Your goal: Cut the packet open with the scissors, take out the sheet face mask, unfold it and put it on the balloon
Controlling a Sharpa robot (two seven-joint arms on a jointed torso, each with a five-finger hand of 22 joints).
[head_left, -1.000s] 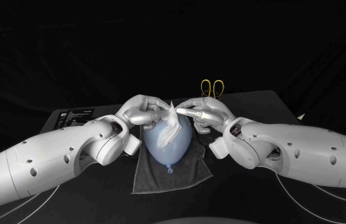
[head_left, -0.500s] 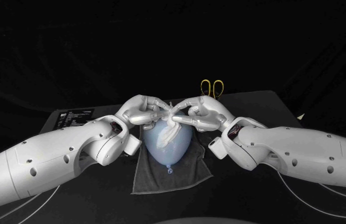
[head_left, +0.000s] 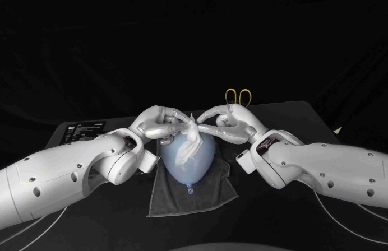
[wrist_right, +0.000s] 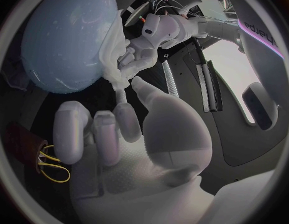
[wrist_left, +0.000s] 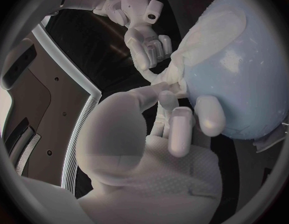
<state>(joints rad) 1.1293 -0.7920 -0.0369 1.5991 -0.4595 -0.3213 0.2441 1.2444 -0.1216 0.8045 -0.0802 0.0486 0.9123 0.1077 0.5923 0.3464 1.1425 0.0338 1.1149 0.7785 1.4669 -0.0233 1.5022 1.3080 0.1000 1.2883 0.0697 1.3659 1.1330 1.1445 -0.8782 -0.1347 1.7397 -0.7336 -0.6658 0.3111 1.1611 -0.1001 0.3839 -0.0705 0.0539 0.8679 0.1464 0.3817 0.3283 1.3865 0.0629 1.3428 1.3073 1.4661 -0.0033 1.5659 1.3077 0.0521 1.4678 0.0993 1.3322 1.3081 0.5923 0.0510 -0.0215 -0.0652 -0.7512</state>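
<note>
At centre-left of the head view, the left robot hand (head_left: 164, 122) curls over the far end of the balloon (head_left: 188, 166), its arm slanting in from the lower left. It pinches the top edge of the sheet face mask (head_left: 190, 142). The mask is white and crumpled, bunched on the pale blue balloon, which rests on a dark cloth (head_left: 194, 198) on the bench (head_left: 283, 114). Right of centre, the right robot hand (head_left: 229, 122) reaches two fingers to the same edge; whether they clamp it I cannot tell. Yellow-handled scissors (head_left: 238, 98) lie just behind.
</note>
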